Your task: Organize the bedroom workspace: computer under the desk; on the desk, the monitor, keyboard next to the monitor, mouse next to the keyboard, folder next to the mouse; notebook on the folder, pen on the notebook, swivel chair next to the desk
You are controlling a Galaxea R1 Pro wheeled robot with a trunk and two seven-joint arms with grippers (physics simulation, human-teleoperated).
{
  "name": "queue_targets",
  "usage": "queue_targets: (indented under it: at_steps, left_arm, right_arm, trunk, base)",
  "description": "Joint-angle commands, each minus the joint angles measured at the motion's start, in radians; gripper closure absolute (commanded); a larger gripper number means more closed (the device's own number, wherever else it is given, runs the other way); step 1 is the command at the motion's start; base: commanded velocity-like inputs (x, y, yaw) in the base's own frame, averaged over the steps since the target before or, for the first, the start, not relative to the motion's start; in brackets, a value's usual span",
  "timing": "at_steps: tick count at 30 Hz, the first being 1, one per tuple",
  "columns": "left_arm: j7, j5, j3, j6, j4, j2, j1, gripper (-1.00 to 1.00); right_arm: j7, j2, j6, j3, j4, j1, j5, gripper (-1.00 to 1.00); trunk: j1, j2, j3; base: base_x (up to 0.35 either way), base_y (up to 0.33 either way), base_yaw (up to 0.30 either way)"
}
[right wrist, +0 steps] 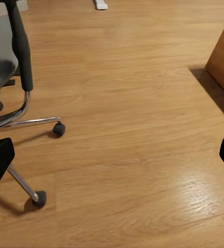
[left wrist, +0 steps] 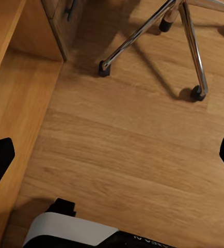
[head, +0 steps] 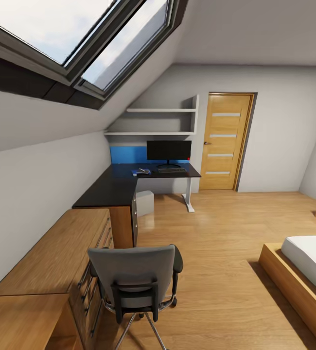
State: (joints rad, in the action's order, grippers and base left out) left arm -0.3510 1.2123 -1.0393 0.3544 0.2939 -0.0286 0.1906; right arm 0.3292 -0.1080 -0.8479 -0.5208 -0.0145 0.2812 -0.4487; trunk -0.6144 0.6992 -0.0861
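The grey swivel chair [head: 133,279] stands close in front of me, its back towards me, well short of the black L-shaped desk [head: 112,187]. On the desk's far wing stand the monitor [head: 168,150] and the keyboard [head: 172,170] in front of it. Left of the keyboard lies the blue folder [head: 141,172] with something small and dark on it, too small to name. The grey computer [head: 145,202] sits on the floor under the desk. My left gripper [left wrist: 112,157] hangs open over bare floor near the chair's chrome base [left wrist: 158,41]. My right gripper [right wrist: 112,157] is open beside the chair [right wrist: 9,62].
A light-wood drawer chest [head: 56,257] runs along the left wall up to the desk. A bed [head: 304,277] on a wooden frame [right wrist: 223,62] lies at the right. The oak door [head: 224,141] is in the far wall. Open wood floor [head: 216,228] stretches between chair and desk.
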Motion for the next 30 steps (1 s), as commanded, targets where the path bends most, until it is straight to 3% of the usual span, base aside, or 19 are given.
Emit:
queue_targets:
  at_steps: [1, 5, 6, 30]
  left_arm:
    - [-0.006, 0.006, -0.009, 0.004, 0.001, 0.001, 0.001, -1.0]
    - [-0.006, 0.007, -0.008, 0.003, 0.001, 0.003, 0.001, -1.0]
    - [-0.006, 0.007, -0.007, 0.004, 0.001, 0.005, 0.001, -1.0]
    - [-0.006, 0.007, -0.007, 0.009, 0.001, 0.001, 0.001, -1.0]
  right_arm:
    - [0.006, 0.0, -0.002, -0.009, -0.002, 0.001, -0.004, -1.0]
    - [0.003, 0.004, 0.001, -0.007, -0.003, 0.001, -0.005, -1.0]
    - [0.002, 0.018, 0.012, -0.01, -0.002, 0.001, -0.002, -1.0]
    - [0.002, 0.02, 0.049, -0.009, -0.001, 0.001, 0.0, -1.0]
  trunk:
    - [-0.004, 0.009, -0.005]
    - [-0.02, 0.037, -0.018]
    - [-0.023, 0.044, -0.021]
    - [-0.115, 0.212, -0.096]
  base:
    - [0.0, 0.0, 0.0]
    - [0.0, 0.0, 0.0]
    - [0.0, 0.0, 0.0]
    - [0.0, 0.0, 0.0]
